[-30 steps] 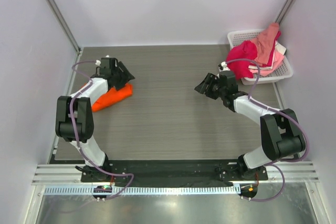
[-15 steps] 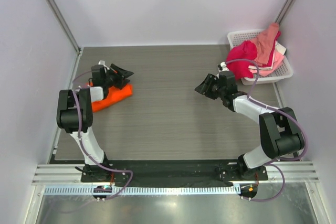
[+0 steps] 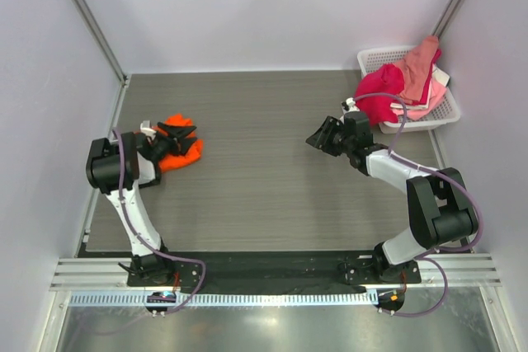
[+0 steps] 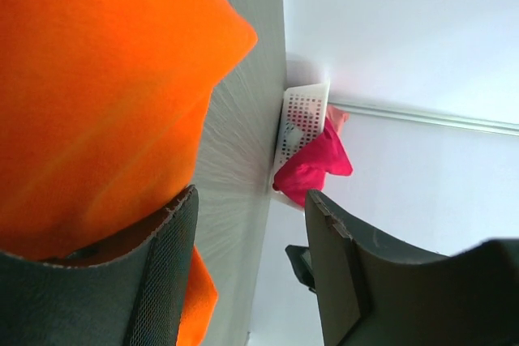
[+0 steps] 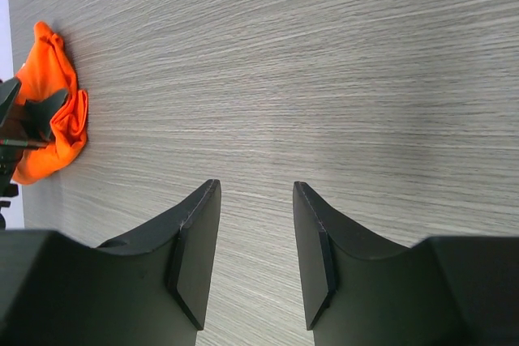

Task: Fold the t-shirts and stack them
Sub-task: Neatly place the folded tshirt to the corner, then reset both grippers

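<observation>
The bright orange t-shirt (image 3: 186, 152) lies bunched in a heap at the table's left side. My left gripper (image 3: 180, 133) lies low over it with its jaws open. In the left wrist view the orange cloth (image 4: 97, 95) fills the left and presses against the outside of one finger (image 4: 162, 281); the gap between the fingers (image 4: 251, 196) holds nothing. My right gripper (image 3: 320, 138) is open and empty above bare table at centre right (image 5: 256, 185). A magenta t-shirt (image 3: 379, 92), a salmon one (image 3: 421, 62) and a pale pink one (image 3: 422, 109) hang in and over the white basket (image 3: 371, 57).
The basket stands at the back right corner, also seen in the left wrist view (image 4: 304, 107). White walls close in the table on three sides. The right wrist view shows the orange t-shirt (image 5: 57, 115) far off to the left, with wood-grain tabletop (image 5: 324, 54) between.
My left gripper has swung from the far side of the orange shirt toward the near left. The shirt has gone from a long flat shape to a bunched heap. The right arm stayed put.
</observation>
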Tool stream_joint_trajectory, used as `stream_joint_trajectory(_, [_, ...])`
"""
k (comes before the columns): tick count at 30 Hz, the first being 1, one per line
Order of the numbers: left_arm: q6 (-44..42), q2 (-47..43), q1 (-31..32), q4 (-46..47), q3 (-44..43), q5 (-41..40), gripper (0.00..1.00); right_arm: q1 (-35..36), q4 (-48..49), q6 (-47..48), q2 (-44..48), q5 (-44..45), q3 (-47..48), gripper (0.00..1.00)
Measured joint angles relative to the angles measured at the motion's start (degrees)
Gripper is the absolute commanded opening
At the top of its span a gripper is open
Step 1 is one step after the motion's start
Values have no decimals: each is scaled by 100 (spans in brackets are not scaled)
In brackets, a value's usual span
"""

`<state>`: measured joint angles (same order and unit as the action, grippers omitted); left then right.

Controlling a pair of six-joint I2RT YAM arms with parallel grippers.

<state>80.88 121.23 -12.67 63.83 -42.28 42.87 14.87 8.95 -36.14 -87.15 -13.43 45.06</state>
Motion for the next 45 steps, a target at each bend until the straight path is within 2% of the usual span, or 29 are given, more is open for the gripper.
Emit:
stream_joint_trajectory(2, [-13, -83, -249, 125, 232, 142, 59, 0, 2, 0, 0, -4, 0, 46])
stream_joint_trajectory(4, [-184, -310, -437, -125, 402, 203, 62, 0, 2, -2, 0, -7, 0, 46])
stream_joint_trajectory(6, [-573, -643, -507, -804, 422, 144, 64, 0, 4, -2, -4, -15, 0, 46])
stream_joint_trajectory(10, [-1672, -1565, -542, -2870, 343, -402, 71, 0, 2, -2, -39, -26, 0, 45])
stream_joint_trajectory(12, [-2035, -1902, -625, -3637, 291, -597, 71, 0, 7, -4, -39, -28, 0, 45])
stream_joint_trajectory(15, [-2369, -2170, -894, -4415, 238, -778, 73, 0, 7, -4, -39, -28, 0, 45])
stream_joint_trajectory(17, [-2485, -2337, -979, -4706, 234, -885, 78, 0, 4, -2, -39, -28, 0, 45])
stream_joint_trajectory(21, [-2822, -2944, -787, -5416, 234, -1388, 89, 0, 4, -2, -39, -28, 0, 46])
stream_joint_trajectory(22, [-2896, -3156, -682, -5608, 234, -1526, 94, 0, 4, -2, -39, -28, 0, 46])
stream_joint_trajectory(25, [-3104, -3921, -221, -6216, 195, -2035, 100, 0, 4, -2, -39, -28, 0, 47])
stream_joint_trajectory(31, [-3639, -5018, 1261, -7403, -671, -3414, 99, -2, 24, 4, 186, 48, -144, 51])
stream_joint_trajectory(36, [-4076, -5359, 2061, -8258, -1158, -4741, 100, -2, 17, 4, 758, 157, -400, 72])
stream_joint_trajectory(39, [-4172, -5532, 2575, -8655, -1110, -5473, 100, -2, -15, 118, 1373, 326, -649, 82])
stream_joint_trajectory(42, [-4234, -5888, 3213, -8682, -721, -5982, 100, -2, -330, 363, 2090, 708, -826, 84])
stream_joint_trajectory(45, [-4240, -6492, 3630, -8564, -46, -6111, 100, -2, -761, 592, 3095, 1132, -1095, 87])
